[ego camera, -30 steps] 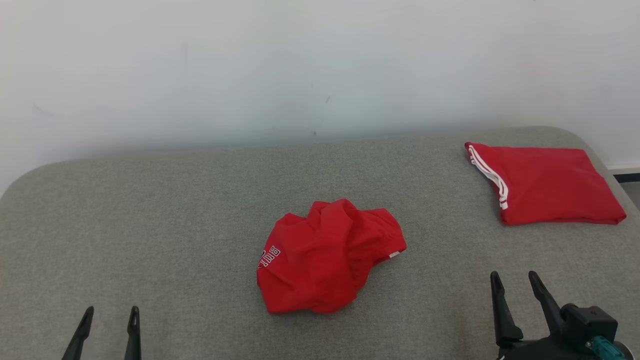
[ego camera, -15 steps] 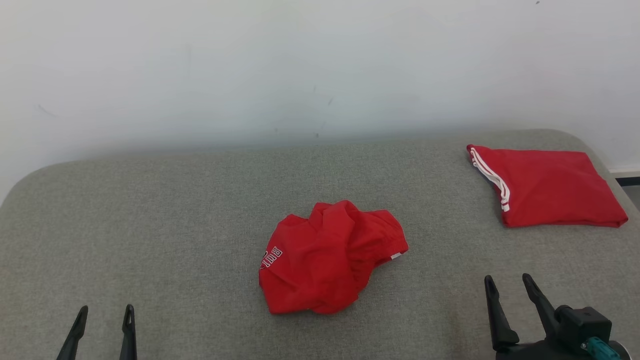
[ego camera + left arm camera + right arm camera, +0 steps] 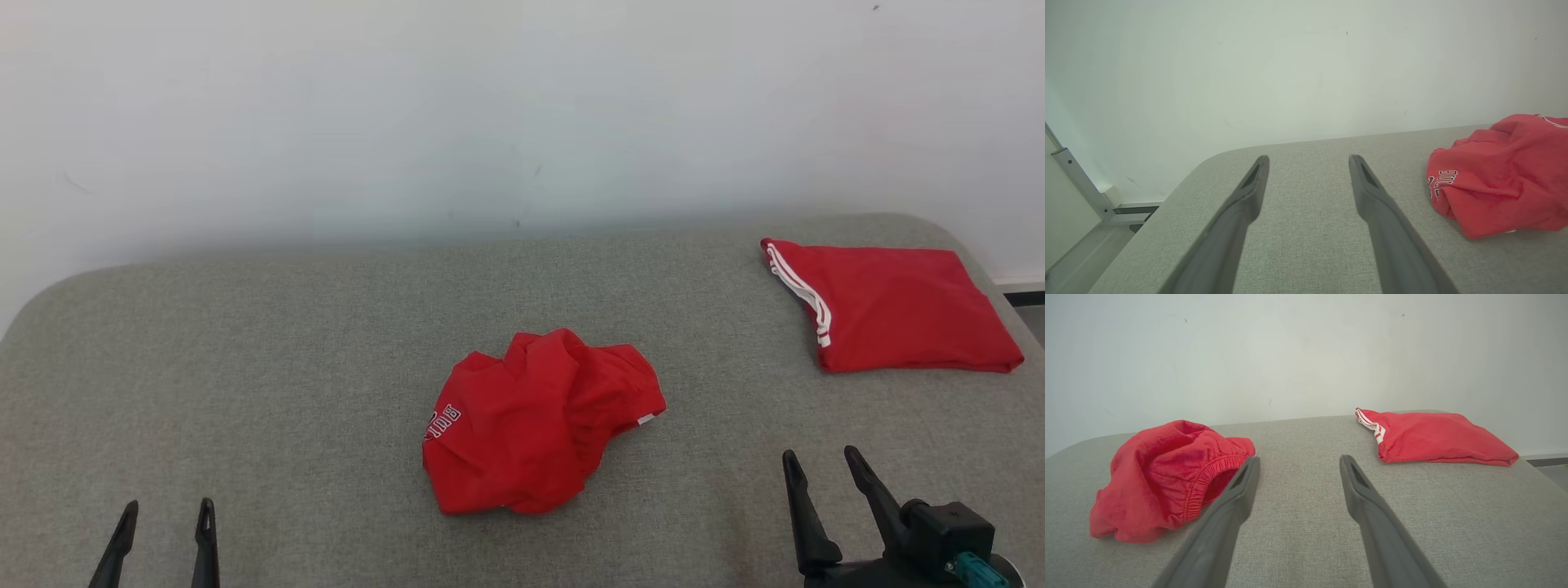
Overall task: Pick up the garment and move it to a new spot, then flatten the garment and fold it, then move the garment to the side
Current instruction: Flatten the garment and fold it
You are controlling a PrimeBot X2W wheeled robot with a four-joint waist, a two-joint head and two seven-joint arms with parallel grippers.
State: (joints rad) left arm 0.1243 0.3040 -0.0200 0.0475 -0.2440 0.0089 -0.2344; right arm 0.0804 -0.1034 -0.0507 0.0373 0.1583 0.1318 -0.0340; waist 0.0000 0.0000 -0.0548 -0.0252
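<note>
A crumpled red garment (image 3: 539, 420) with white lettering lies mid-surface on the grey padded top (image 3: 245, 367). My left gripper (image 3: 168, 506) is at the lower left, well apart from the garment, open and empty. In the left wrist view the left gripper (image 3: 1308, 158) points at bare grey fabric, with the garment (image 3: 1502, 175) off to its right. My right gripper (image 3: 820, 453) is at the lower right, open and empty. In the right wrist view the right gripper (image 3: 1299, 458) has the garment (image 3: 1163, 477) just left of its left finger, elastic waistband facing it.
A second red garment (image 3: 890, 306) with white stripes lies folded at the back right corner, also seen as the folded garment (image 3: 1433, 437) in the right wrist view. A white wall (image 3: 522, 106) stands behind the surface. The surface's rounded left edge drops to the floor (image 3: 1077, 249).
Both grippers have drifted slightly to the left in the head view, staying open. The whole picture has shifted down a little. The garment has not moved.
</note>
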